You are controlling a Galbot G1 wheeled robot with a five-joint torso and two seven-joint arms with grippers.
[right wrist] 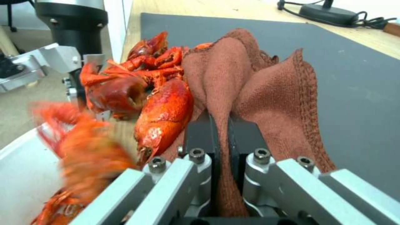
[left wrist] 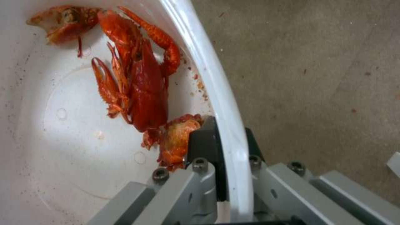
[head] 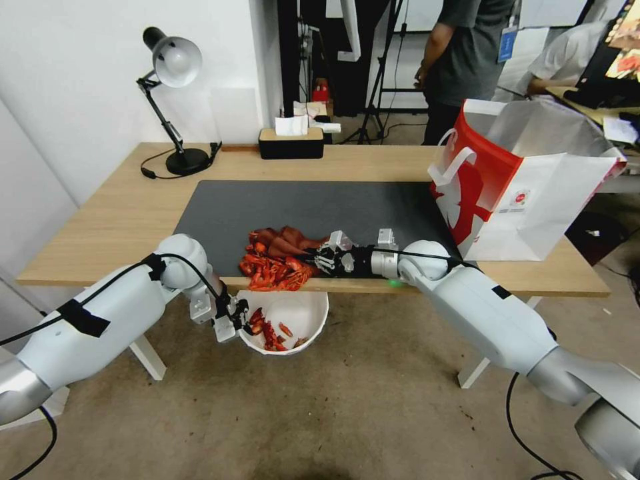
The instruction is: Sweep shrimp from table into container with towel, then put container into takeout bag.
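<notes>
A pile of red-orange shrimp (head: 273,267) lies at the front edge of the dark mat on the table (head: 120,220). Behind it bunches the rust-red towel (head: 288,239), with my right gripper (head: 325,257) shut on it; in the right wrist view the cloth (right wrist: 233,81) is pinched between the pads against the shrimp (right wrist: 146,90), and one blurred piece (right wrist: 83,147) is falling. Below the table edge my left gripper (head: 241,321) is shut on the rim of the white container (head: 310,323), which holds some shrimp (left wrist: 137,84). The red and white takeout bag (head: 520,193) stands open at the table's right.
A black desk lamp (head: 172,100) stands at the back left of the table, a black tissue box (head: 291,141) at the back middle. A table leg (head: 148,357) is close to my left arm. People stand beyond the table.
</notes>
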